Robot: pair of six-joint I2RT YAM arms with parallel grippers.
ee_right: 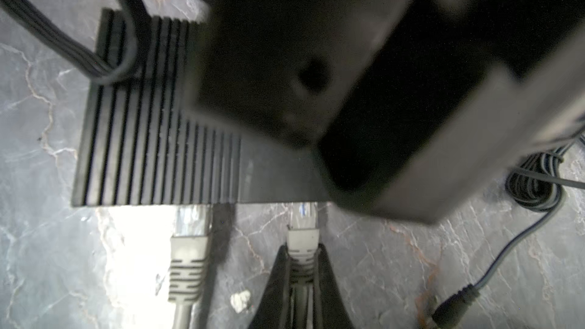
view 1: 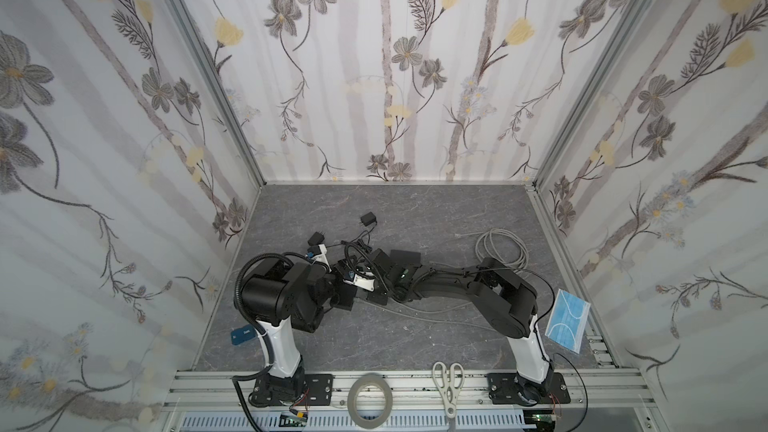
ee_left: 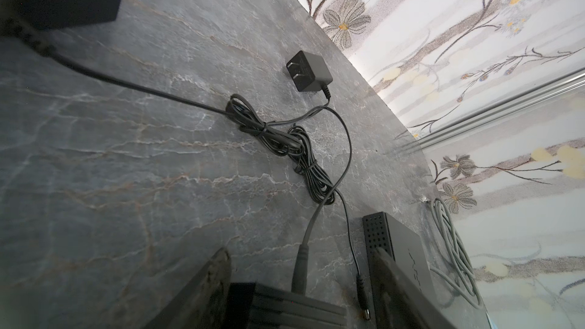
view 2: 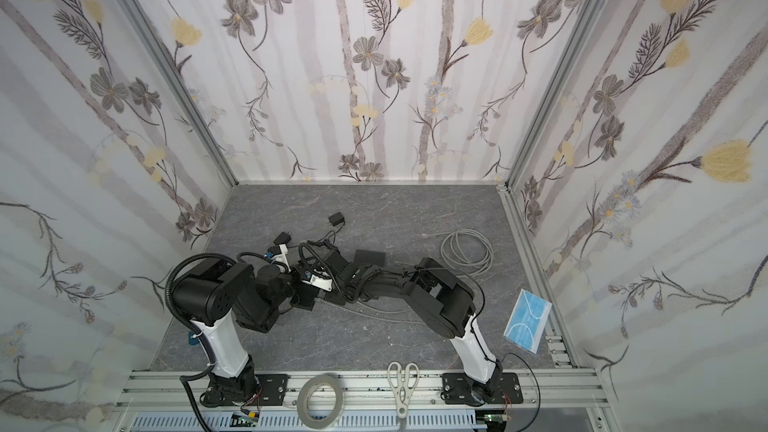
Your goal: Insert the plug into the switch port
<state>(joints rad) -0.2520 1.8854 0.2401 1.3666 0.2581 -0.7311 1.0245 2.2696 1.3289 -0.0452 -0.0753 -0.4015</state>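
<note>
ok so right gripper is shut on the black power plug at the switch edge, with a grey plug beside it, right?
No. The right gripper is shut on a grey network plug, not the black power plug, which lies loose on the table; the right wrist view shows it. The rest holds: it is at the switch edge, with another grey plug beside it.

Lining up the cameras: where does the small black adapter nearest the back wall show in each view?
Both top views: the adapter lies left of centre, the farthest back of the black items.
Left wrist: the adapter lies just beyond the tied cord bundle, prongs visible.
Right wrist: not in it.
Shared landmark: the grey cable coil, in all but the right wrist.
</note>
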